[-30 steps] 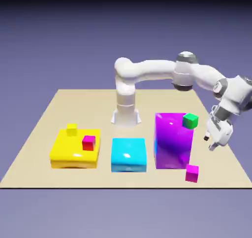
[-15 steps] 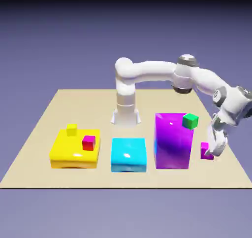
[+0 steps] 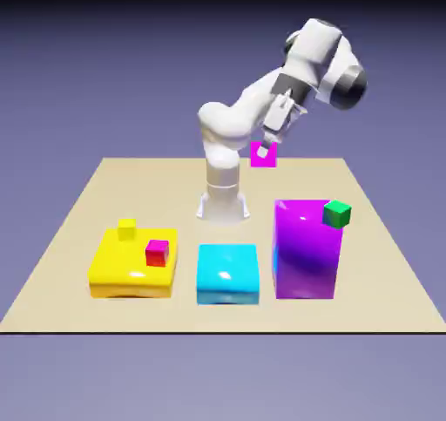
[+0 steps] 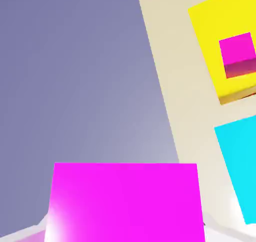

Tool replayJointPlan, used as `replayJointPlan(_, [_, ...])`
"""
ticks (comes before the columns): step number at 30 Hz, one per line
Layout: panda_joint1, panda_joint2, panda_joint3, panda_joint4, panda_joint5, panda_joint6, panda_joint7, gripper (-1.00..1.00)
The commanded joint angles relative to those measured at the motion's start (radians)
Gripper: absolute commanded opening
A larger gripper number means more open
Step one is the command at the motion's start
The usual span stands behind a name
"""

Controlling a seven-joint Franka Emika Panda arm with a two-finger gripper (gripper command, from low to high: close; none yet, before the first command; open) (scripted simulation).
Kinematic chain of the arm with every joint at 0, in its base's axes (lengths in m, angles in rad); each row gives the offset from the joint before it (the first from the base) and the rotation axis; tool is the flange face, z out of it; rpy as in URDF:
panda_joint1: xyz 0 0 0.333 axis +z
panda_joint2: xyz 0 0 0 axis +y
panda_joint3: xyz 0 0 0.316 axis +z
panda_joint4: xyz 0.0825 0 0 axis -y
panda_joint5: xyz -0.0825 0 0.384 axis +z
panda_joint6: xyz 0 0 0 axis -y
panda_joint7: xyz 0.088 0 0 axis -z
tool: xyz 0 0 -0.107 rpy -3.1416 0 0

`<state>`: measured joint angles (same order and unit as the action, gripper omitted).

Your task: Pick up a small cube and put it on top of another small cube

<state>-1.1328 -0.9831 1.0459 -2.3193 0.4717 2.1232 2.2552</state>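
Gripped high above the table in the white two-finger gripper: the small plain magenta-pink cube, probably raised to clear the blocks before stacking.

We see the small, plain magenta-pink cube gripped aloft, one flat face turned toward us.
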Motion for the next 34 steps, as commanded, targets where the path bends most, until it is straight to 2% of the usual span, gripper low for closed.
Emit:
replayJointPlan(1, [0.014, 0.036, -0.025, -0.033, -0.044, 0.035, -0.017, -1.0])
replayJointPlan(14, [0.185, 0.499, -0.331, -0.46, -0.605, 0.503, -0.228, -1.0])
replayJointPlan(17, [0.164, 0.532, -0.327, -0.495, -0.675, 0.553, -0.23, -1.0])
replayJointPlan(32, [-0.353, 0.702, 0.096, -0.477, -0.947, 0.769, -0.013, -1.0])
replayJointPlan(33, [-0.353, 0.702, 0.096, -0.477, -0.947, 0.769, -0.013, 1.0])
replayJointPlan(34, [-0.353, 0.702, 0.096, -0.477, -0.947, 0.769, -0.013, 1.0])
